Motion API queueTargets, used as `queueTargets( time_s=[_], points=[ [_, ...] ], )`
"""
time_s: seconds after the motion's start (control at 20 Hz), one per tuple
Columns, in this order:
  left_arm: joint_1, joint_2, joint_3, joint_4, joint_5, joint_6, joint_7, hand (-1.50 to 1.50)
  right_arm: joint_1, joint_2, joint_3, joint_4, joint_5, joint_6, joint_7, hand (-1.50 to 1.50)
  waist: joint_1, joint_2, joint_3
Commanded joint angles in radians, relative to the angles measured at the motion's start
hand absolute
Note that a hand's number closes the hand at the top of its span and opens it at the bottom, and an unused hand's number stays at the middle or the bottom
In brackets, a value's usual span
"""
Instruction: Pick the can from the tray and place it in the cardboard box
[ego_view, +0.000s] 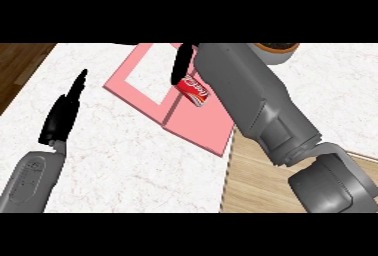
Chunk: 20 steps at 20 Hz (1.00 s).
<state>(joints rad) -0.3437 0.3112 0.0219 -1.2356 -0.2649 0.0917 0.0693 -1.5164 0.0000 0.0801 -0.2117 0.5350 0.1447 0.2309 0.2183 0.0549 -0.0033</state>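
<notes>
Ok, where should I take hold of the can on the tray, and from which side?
Probably across its round body, midway. The can lies on its side on the pink tray, long axis running diagonally, so come down from above with the right hand, which hangs by its upper-left end, and close the fingers across that axis.

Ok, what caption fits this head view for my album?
Right hand at the red can on the pink tray; left hand rests open.
</notes>
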Motion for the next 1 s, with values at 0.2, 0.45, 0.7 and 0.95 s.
queueTargets(
  time_s=[0.2, 0.45, 0.7, 0.95],
  points=[
    [0.051, 0.027, 0.051, 0.012, 0.021, 0.011, -0.031, 0.0, -0.109, -0.044, -0.072, 0.03, -0.049, -0.022, 0.024, -1.5, -0.062, -0.003, -0.001],
    [0.04, 0.041, 0.058, 0.005, 0.016, 0.01, -0.021, 0.0, -0.165, -0.18, -0.071, 0.057, -0.037, 0.095, -0.008, -1.5, -0.086, -0.001, 0.0],
    [0.062, 0.052, 0.071, -0.016, 0.034, -0.008, -0.012, 0.0, -0.207, -0.251, -0.075, 0.079, -0.034, 0.184, -0.032, -1.5, -0.088, -0.007, 0.0],
    [0.09, 0.044, 0.068, -0.037, 0.036, -0.005, -0.026, 0.0, -0.238, -0.338, -0.061, 0.108, -0.017, 0.33, -0.062, -1.5, -0.079, -0.003, 0.0]
  ],
)
